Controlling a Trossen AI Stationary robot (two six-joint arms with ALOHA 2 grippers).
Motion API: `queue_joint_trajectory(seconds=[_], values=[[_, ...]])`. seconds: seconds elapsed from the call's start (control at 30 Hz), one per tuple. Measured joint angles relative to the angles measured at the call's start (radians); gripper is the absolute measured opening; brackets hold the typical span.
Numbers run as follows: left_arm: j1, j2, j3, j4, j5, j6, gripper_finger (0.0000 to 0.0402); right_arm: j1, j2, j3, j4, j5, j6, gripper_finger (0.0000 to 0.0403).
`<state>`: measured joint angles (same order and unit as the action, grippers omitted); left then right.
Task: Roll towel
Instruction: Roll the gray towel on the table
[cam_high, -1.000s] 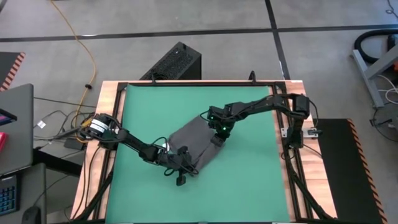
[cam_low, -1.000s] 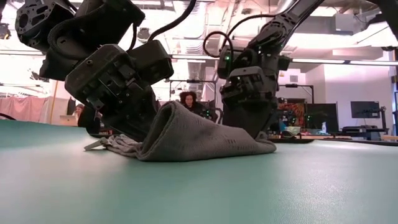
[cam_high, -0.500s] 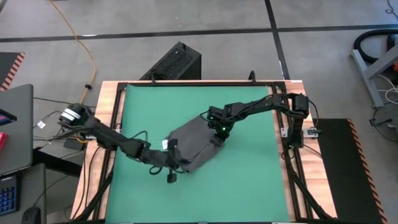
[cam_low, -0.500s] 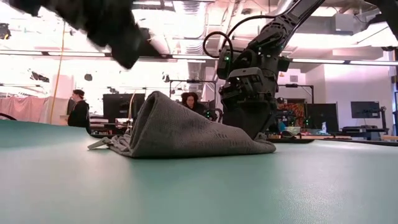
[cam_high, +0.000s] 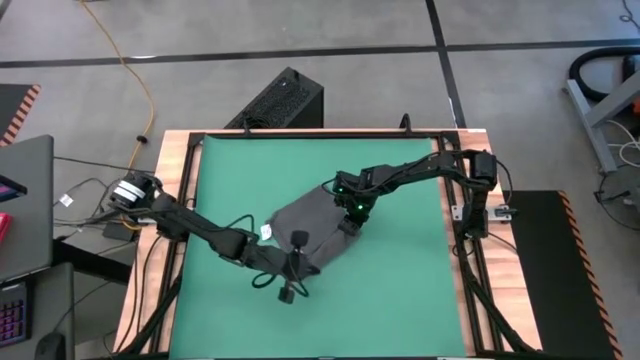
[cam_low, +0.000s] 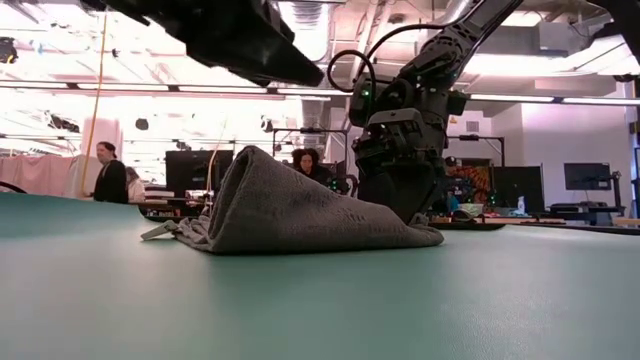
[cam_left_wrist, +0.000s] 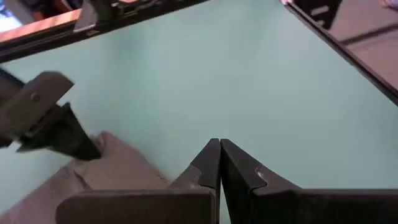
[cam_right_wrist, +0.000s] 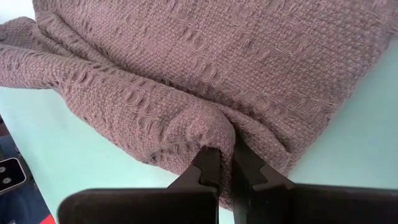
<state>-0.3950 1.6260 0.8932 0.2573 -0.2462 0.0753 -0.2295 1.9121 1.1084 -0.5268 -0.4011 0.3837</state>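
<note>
The towel (cam_high: 312, 228) lies bunched at mid-frame on the green mat (cam_high: 400, 290), one fold standing up. The right gripper (cam_right_wrist: 221, 163) pinches its edge; the left gripper (cam_left_wrist: 219, 163) hangs above, clenched on nothing. That loose fold could flop open, spoiling the roll.

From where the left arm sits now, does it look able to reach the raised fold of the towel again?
Probably yes. The left gripper, shut and empty, hangs just past the near edge of the towel with nothing between them. The right gripper pinches the towel's opposite edge, away from that fold.
</note>
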Motion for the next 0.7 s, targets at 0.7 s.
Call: queue_joint_trajectory(seconds=[0.7], values=[[0.018,0.111,-0.011,-0.214,-0.082,-0.199,0.0,0.001,0.0,-0.001,0.01,0.001,0.002,0.0024]])
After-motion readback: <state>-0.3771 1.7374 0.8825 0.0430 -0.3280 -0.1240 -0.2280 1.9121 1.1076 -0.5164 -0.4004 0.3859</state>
